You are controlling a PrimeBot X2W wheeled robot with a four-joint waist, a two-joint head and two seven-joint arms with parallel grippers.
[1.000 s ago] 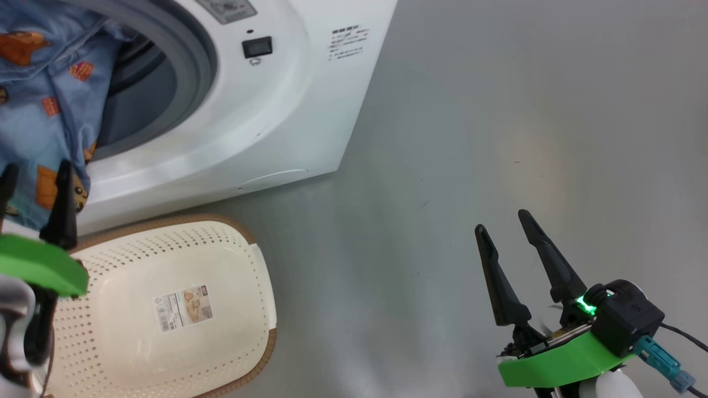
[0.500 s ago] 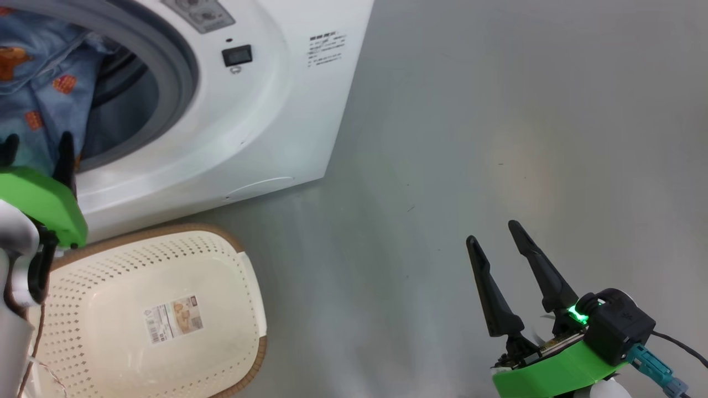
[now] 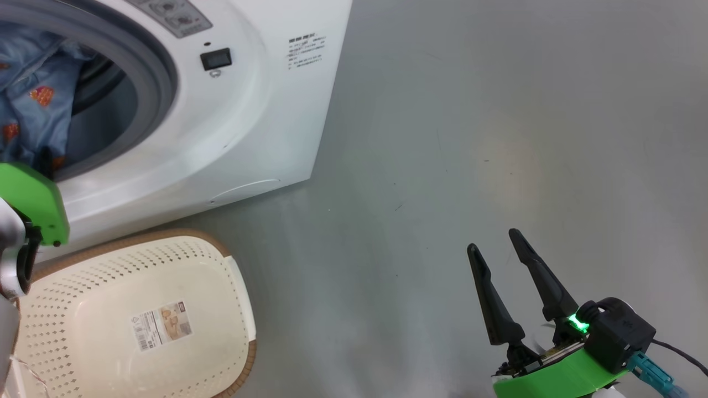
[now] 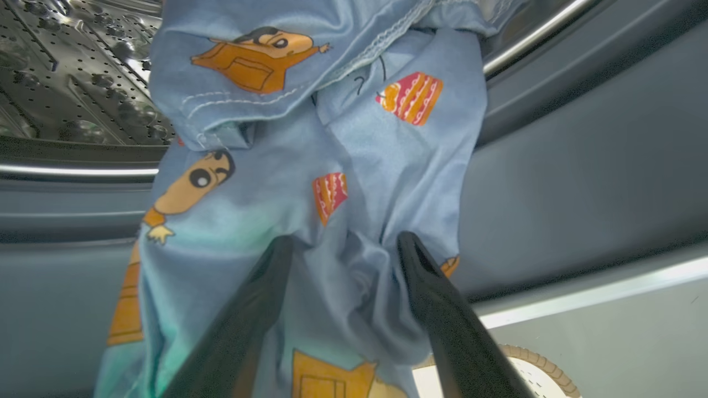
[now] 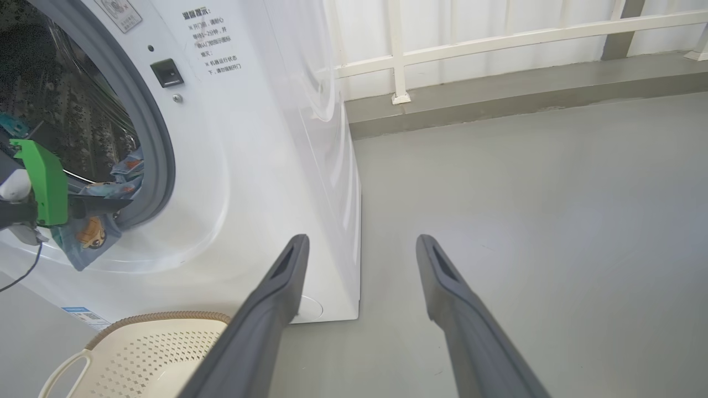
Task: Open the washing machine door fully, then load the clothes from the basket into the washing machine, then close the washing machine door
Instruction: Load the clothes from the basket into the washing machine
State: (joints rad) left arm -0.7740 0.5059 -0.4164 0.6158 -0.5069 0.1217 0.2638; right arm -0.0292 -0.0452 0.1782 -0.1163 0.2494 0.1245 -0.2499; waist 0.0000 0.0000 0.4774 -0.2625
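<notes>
The washing machine (image 3: 238,127) stands with its round opening uncovered; the washing machine door is out of view. Light blue clothes (image 4: 332,143) with orange cartoon prints hang from the steel drum (image 4: 72,72) over the grey gasket (image 4: 553,182). My left gripper (image 4: 343,246) is open at the opening's lower edge, its fingers spread against the hanging fabric. Its green mount (image 3: 30,199) shows at the left edge of the head view. The cream basket (image 3: 182,265) sits below on the floor with nothing in it. My right gripper (image 3: 498,249) hovers open over bare floor, holding nothing.
Grey floor (image 3: 498,110) stretches to the right of the machine. A white railing and a low kerb (image 5: 498,94) run behind it. The basket (image 5: 160,354) sits close against the machine's front lower edge.
The head camera has shifted. My left gripper has moved slightly down and sideways at the drum opening, into the hanging clothes. The right gripper has hardly moved.
</notes>
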